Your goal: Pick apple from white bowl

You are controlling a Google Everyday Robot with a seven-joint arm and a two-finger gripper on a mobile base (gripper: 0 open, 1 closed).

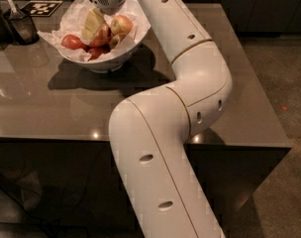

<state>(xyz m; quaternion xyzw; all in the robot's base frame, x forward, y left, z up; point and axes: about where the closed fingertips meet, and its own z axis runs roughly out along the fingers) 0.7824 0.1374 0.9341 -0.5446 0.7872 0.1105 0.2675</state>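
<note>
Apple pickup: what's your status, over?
End effector low in white bowl, beside apple. Apple on the pile, not lifted. Smaller red apples crowd around.

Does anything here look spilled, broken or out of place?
Nothing stands out. The white bowl sits upright on the table, its crumpled paper merely overhanging the rim. The gripper reaches into the bowl, beside the apple.
</note>
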